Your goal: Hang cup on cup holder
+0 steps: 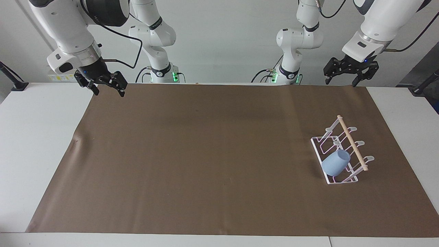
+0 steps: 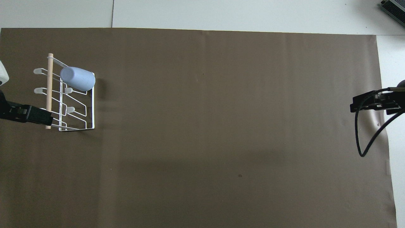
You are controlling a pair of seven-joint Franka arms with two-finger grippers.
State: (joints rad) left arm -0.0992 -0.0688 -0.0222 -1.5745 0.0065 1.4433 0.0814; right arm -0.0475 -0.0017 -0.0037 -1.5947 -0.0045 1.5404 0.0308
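Observation:
The light-blue cup (image 1: 336, 163) (image 2: 77, 78) hangs tilted on a prong of the white wire cup holder (image 1: 339, 151) (image 2: 68, 95), at the holder's end farther from the robots. The holder stands on the brown mat toward the left arm's end of the table, its wooden dowel (image 1: 351, 142) on top. My left gripper (image 1: 343, 81) is open and empty, raised high over the mat's edge nearest the robots. My right gripper (image 1: 109, 91) is open and empty, raised over the mat's corner at the right arm's end.
A brown mat (image 1: 219, 157) covers most of the white table (image 1: 34, 137). A black cable (image 2: 364, 139) loops down from the right arm.

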